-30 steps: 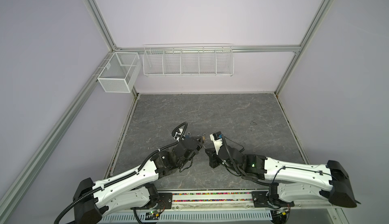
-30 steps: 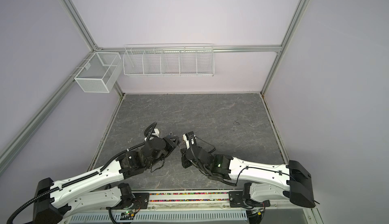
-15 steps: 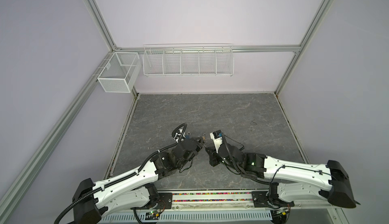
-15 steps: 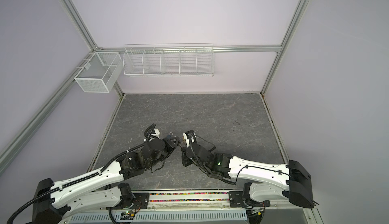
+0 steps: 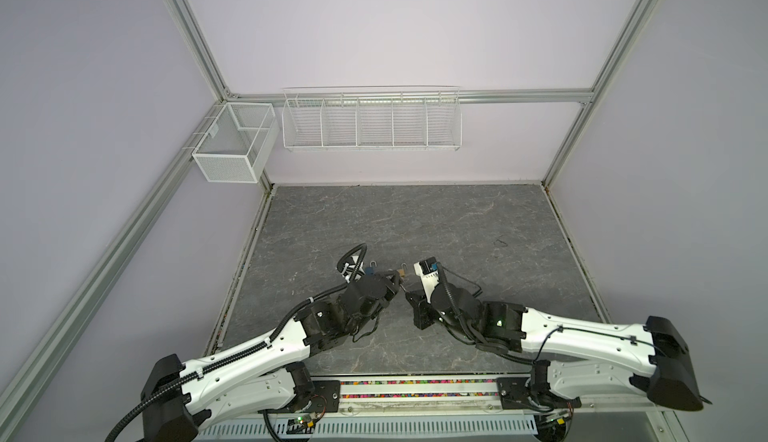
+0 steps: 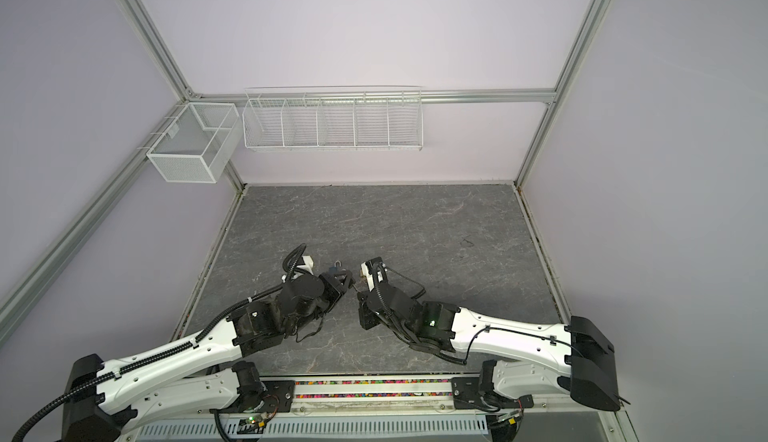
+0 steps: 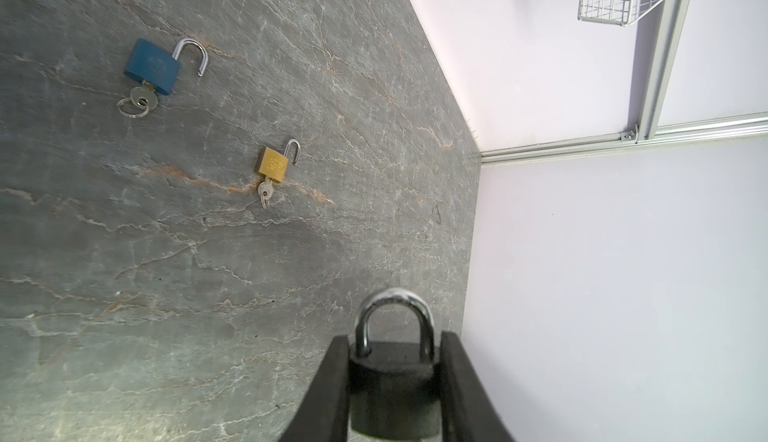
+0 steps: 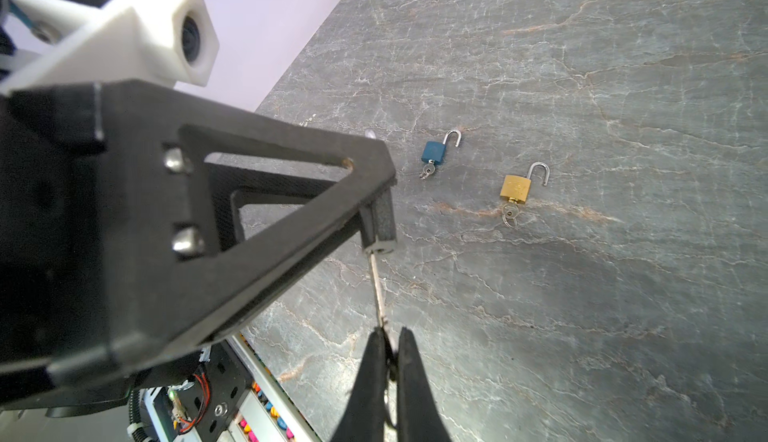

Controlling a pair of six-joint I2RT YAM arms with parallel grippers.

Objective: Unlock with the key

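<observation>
Toward front edge of grey marbled worktop (image 5: 457, 228): left gripper (image 7: 395, 348), part-closed around black steel-shackled padlock (image 7: 392, 382)
Right gripper (image 8: 390, 336): pinched tight on slim silver key (image 8: 377, 290)

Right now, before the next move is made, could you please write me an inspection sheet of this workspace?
Surface: grey stone-pattern tabletop; nothing spilled seen.
Job's things: black padlock, shackle closed, held above the tabletop. Held key, tip at the padlock's underside; depth cannot be told. Blue padlock and brass padlock lie apart on the tabletop, shackles open, a key in each.
Clutter: one small dark mark, too small to identify.
Grippers: left gripper shut on black padlock; right gripper shut on held key.
Cables: corrugated cable loops at the left wrist; thin cable arcs beside the right wrist.
Surroundings: wire rack and mesh basket on the frame rails; nothing seen inside.
</observation>
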